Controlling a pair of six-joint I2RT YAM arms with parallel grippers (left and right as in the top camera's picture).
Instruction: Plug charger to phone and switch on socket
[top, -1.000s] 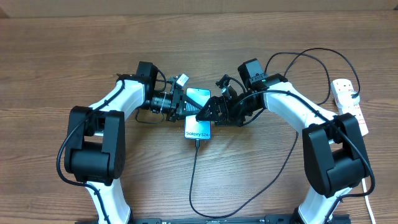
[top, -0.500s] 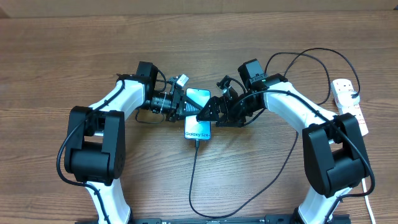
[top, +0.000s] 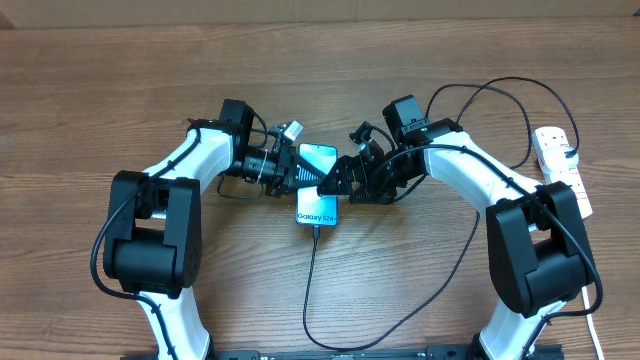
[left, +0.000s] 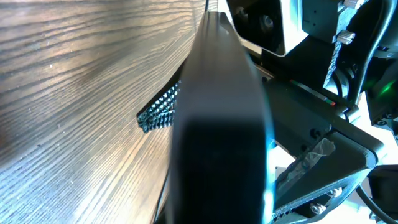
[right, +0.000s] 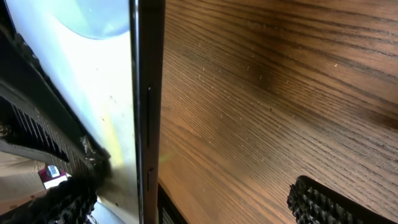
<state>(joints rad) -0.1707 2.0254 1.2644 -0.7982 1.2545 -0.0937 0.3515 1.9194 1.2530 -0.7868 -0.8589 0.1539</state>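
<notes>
Swinging the right arm out to the socket (top: 558, 160) at 3 o'clock could snag the charger (top: 308, 290), whose tip meets the phone's (top: 318, 205) 6 o'clock end mid-counter (top: 400, 60), and unseat it. The right tool (top: 325, 183) stands wide open astride the phone's 3 o'clock edge. The left tool (top: 299, 172), reaching in from 9 o'clock, is clamped on the phone.

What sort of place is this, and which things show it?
Probably a robotics lab bench: white-and-black robot arms, left and right, at a brown wooden table with a light-blue rectangular phone and white power strip.
</notes>
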